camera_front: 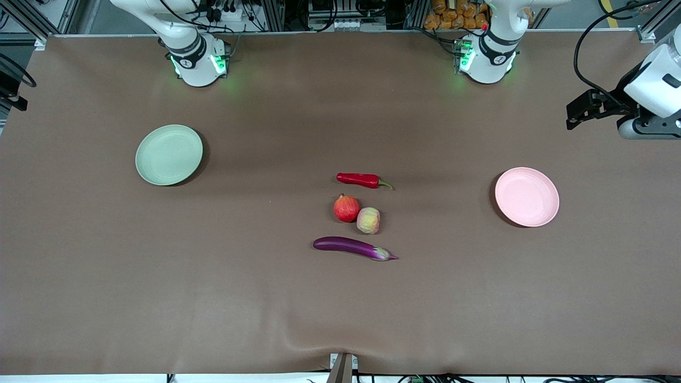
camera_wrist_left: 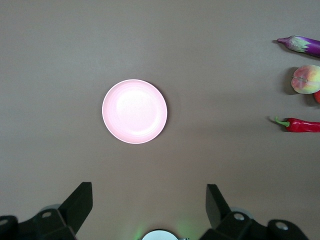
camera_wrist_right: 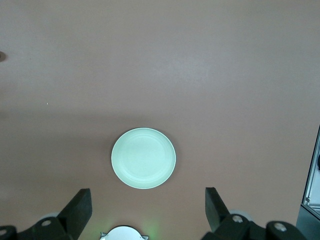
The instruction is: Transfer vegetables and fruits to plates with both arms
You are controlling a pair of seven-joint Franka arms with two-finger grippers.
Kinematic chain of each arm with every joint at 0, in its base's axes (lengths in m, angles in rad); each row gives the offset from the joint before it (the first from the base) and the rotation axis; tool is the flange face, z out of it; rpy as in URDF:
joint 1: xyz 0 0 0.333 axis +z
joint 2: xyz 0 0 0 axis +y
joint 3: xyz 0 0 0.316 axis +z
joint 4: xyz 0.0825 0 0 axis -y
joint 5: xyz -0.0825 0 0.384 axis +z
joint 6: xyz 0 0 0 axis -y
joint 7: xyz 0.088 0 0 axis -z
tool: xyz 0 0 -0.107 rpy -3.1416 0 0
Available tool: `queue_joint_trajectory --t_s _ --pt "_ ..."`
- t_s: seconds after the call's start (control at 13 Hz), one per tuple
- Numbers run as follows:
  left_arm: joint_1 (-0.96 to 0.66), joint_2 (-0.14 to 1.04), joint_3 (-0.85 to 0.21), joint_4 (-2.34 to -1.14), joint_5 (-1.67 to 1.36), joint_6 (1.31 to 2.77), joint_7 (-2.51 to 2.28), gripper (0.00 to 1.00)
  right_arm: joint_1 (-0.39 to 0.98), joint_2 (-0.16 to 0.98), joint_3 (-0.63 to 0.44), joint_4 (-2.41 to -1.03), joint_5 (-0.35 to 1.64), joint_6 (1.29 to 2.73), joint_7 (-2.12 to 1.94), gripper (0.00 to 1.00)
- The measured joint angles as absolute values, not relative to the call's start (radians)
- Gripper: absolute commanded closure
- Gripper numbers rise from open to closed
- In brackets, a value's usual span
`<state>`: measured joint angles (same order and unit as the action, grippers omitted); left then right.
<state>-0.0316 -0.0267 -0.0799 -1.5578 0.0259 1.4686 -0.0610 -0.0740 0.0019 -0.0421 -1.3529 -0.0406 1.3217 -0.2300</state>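
Note:
A red chili pepper (camera_front: 362, 180), a red-orange fruit (camera_front: 346, 208), a pale yellow-green fruit (camera_front: 368, 220) and a purple eggplant (camera_front: 351, 247) lie together mid-table. The fruits touch. The pale green plate (camera_front: 168, 155) sits toward the right arm's end and the pale pink plate (camera_front: 526, 197) toward the left arm's end, both empty. My left gripper (camera_wrist_left: 150, 186) is open and empty, high over the table by the pink plate (camera_wrist_left: 134, 111). The chili (camera_wrist_left: 302, 125), pale fruit (camera_wrist_left: 306, 79) and eggplant (camera_wrist_left: 302, 44) show at that view's edge. My right gripper (camera_wrist_right: 147, 190) is open and empty, high by the green plate (camera_wrist_right: 143, 158).
The brown table cover (camera_front: 266, 298) has a wrinkle near the front edge. Both arm bases (camera_front: 198, 64) (camera_front: 487, 58) glow green along the table's edge. The left arm's hand (camera_front: 601, 106) hangs by its end of the table. A metal frame post (camera_wrist_right: 312, 190) stands off the table.

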Motion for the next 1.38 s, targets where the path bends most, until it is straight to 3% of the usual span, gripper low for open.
queue_joint_trajectory --t_s 1.0,1.38 --pt "-0.031 -0.019 -0.080 -1.561 0.026 1.485 -0.061 0.00 -0.074 0.002 -0.042 -1.353 -0.040 1.322 -0.230 0.00" --pt "-0.028 0.072 -0.075 -1.486 0.026 1.541 -0.061 0.00 -0.068 0.002 -0.038 -1.353 -0.039 1.321 -0.230 0.00"
